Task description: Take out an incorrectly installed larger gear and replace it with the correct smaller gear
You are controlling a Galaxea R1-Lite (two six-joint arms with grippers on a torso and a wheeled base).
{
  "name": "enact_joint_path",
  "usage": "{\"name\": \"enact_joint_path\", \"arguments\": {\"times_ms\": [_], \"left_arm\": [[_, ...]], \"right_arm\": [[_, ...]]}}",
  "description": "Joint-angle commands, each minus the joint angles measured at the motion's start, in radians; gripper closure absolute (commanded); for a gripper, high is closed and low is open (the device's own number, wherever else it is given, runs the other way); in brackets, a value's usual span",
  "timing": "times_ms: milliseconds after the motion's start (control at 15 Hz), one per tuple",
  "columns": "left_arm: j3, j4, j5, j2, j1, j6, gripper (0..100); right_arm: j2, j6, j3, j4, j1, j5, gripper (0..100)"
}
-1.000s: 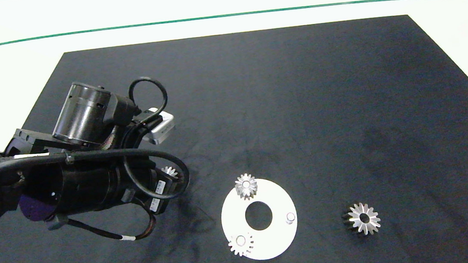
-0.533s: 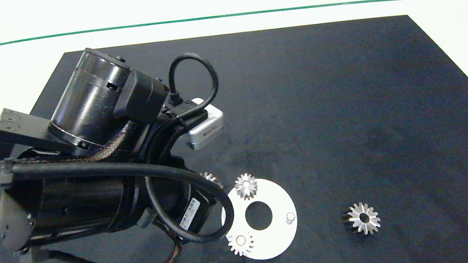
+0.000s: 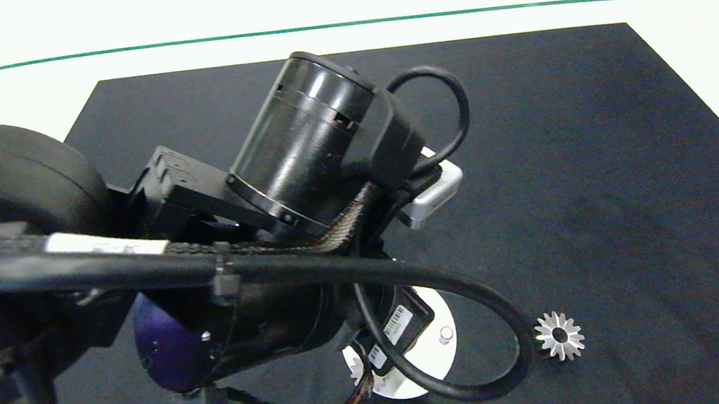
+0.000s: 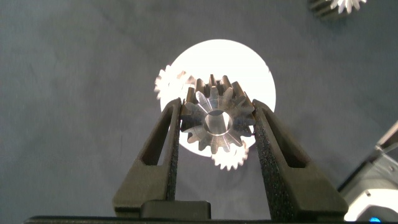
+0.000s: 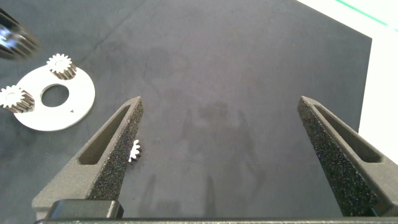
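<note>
Desk [image 3: 656, 134] under a dark mat fills the head view; my left arm [image 3: 208, 276] crosses it from the left, bulky enough to hide most of the white disc [image 3: 443, 352] beneath it; I see a bare peg [image 3: 445, 333] standing on the disc's exposed edge, and I judge that peg to be the vacant seat; the larger gear [image 3: 559, 336] lies on the mat just beside the disc, off its post, so the removal half looks done.

Through the left wrist camera, my left end effector [image 4: 217, 124] is clenched on the smaller gear [image 4: 217, 119], one foam pad on each flank, the bore facing the camera, the gear hanging above the disc; two other small gears [image 4: 169, 82] sit on the disc beneath.

To seat it well, I would centre the bore over the bare peg before descending, keep the gear level, lower slowly, and let go only once it rests flat; a slight twist may be needed so its teeth mesh with the neighbours; tilting risks jamming on the peg.

My right end effector [image 5: 221, 152] hangs apart over bare mat, fingers spread wide, grasping nothing.
</note>
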Motion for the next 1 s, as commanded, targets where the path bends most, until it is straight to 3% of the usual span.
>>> {"name": "enact_joint_path", "arguments": {"times_ms": [67, 200, 400, 533, 733, 1000], "left_arm": [[-0.031, 0.003, 0.012, 0.063, -0.050, 0.001, 87], [-0.029, 0.003, 0.069, 0.085, -0.088, 0.001, 87], [-0.054, 0.003, 0.073, 0.106, -0.128, 0.004, 87], [-0.071, 0.005, 0.090, 0.135, -0.118, 0.011, 87], [-0.078, 0.045, 0.090, 0.161, -0.122, 0.030, 87], [-0.126, 0.049, 0.090, 0.200, -0.122, 0.030, 87]], "right_arm": [[-0.007, -0.002, -0.001, 0.001, 0.000, -0.001, 0], [-0.010, -0.002, -0.003, 0.001, 0.000, -0.001, 0], [-0.010, -0.002, -0.003, 0.001, 0.000, -0.001, 0], [-0.012, -0.004, -0.003, 0.001, 0.000, -0.001, 0], [-0.005, -0.004, -0.003, 0.001, 0.000, -0.001, 0], [-0.007, -0.004, -0.003, 0.001, 0.002, 0.000, 0]]}}
